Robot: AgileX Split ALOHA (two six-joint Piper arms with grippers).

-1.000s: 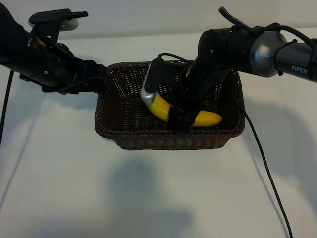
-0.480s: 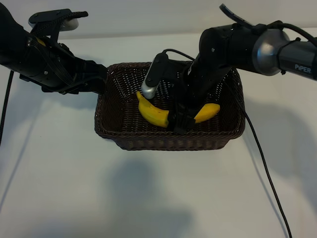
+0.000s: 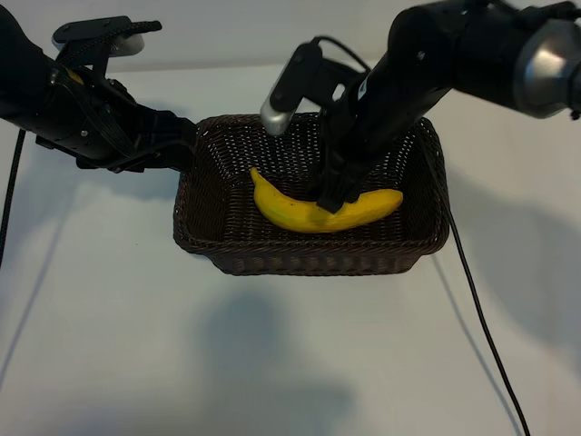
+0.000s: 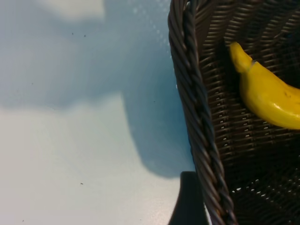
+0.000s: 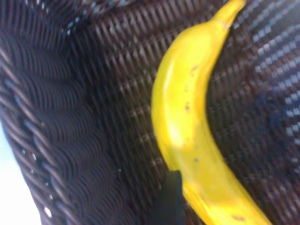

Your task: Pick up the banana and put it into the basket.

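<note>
The banana (image 3: 318, 211) lies flat on the floor of the basket (image 3: 209, 250), curved, toward the basket's 6 o'clock wall. The right gripper (image 3: 334, 195) hangs directly above the banana's middle with its fingers spread apart, gripping nothing. The left gripper (image 3: 159, 136) sits at the basket's 9 o'clock side, just outside the rim, fingers spread and empty, above the white table (image 3: 109, 345).

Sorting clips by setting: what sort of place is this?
Probably a lab tabletop: a plain white table, two robot arms, and one wicker basket holding a banana.
</note>
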